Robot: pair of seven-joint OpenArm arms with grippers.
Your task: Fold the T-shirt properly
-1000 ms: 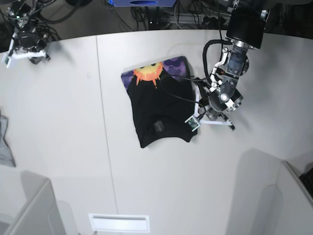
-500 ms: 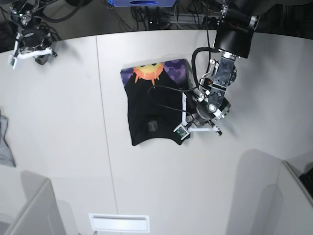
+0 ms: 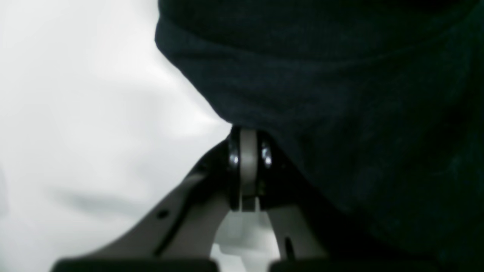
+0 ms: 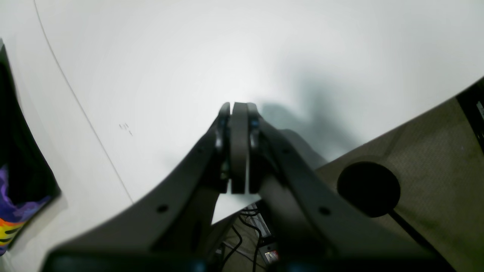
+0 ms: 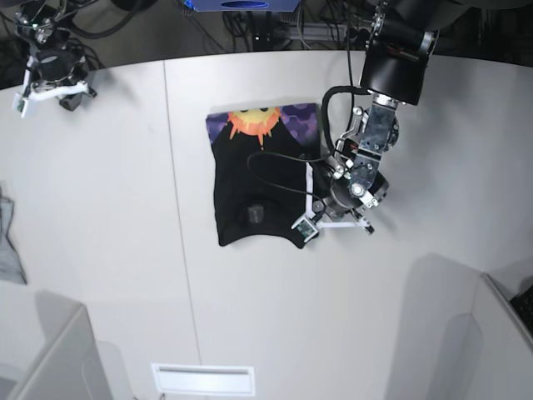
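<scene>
I am pinching the T-shirt [image 5: 258, 179] hem in my closed left end effector [image 5: 315, 218], dragging low across the bench [image 5: 108, 208], while my right end effector [image 4: 239, 124] is resting closed, empty.

T-shirt [image 5: 258, 187] mid-table [image 5: 117, 208] | left claw [image 5: 312, 218] at its right edge | right claw [image 5: 50, 79] far left-rear

A white table [image 5: 100, 250] is filling the frame, a grey cloth [image 5: 8, 242] lying at its left edge (partly cut off) and a white slot [image 5: 202, 379] sitting near its front edge.
</scene>
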